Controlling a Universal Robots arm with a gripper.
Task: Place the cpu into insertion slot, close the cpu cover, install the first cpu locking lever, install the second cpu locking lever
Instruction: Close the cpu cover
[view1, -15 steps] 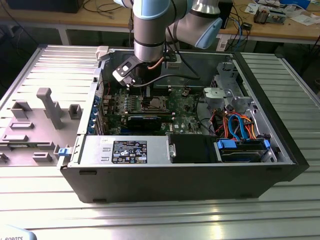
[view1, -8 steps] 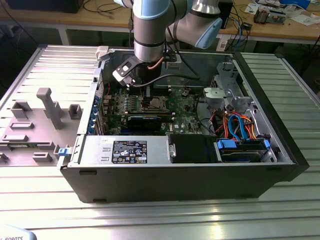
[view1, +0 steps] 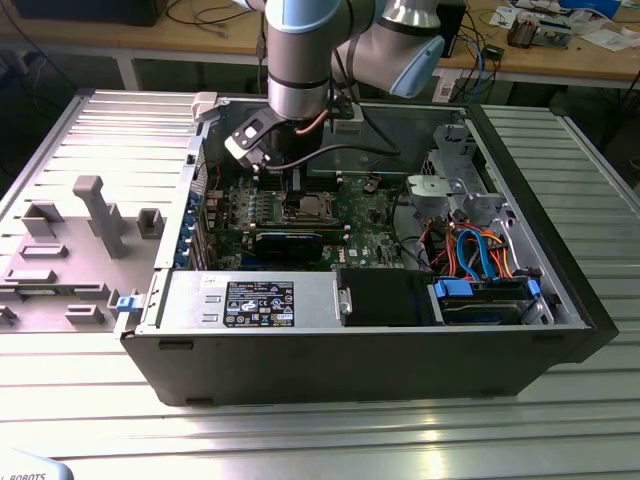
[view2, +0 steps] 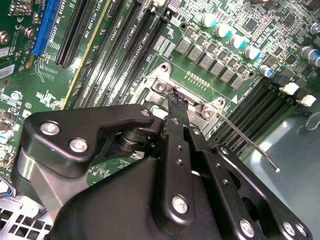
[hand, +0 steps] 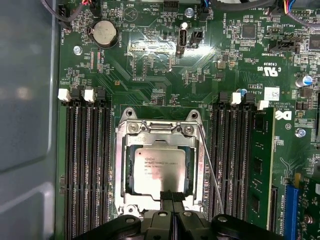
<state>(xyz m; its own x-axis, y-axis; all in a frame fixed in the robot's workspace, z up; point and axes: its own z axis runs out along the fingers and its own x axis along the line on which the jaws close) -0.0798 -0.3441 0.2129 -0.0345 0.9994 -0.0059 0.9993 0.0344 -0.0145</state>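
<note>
Found the cpu (hand: 159, 170) lying flat in the insertion slot (hand: 132, 127), in the upper middle of the exterior view below the arm (view1: 300, 60). Saw the cpu cover (hand: 122, 170) lowered around it, with the chip top visible through the window. Read the tool (hand: 172, 196) as clenched, fingertips together with nothing between, tip set against the cover's edge. Noted a thin wire locking lever (hand: 211, 170) just beside the cover, with its free end seemingly raised off the green board (hand: 150, 75) in the second wrist view; judged unlatched. Risks, by judgement: slipping off the narrow cover edge onto chip top or board, owing to so slim a contact; easing pressure before hooking any lever, and so letting the cover spring up; snagging the loose lever on the tool's body, bending it or knocking it into the memory slots (hand: 87, 165) alongside; bearing down on a chip not fully seated and crushing socket pins. Unable to confirm seating beneath the frame.
</note>
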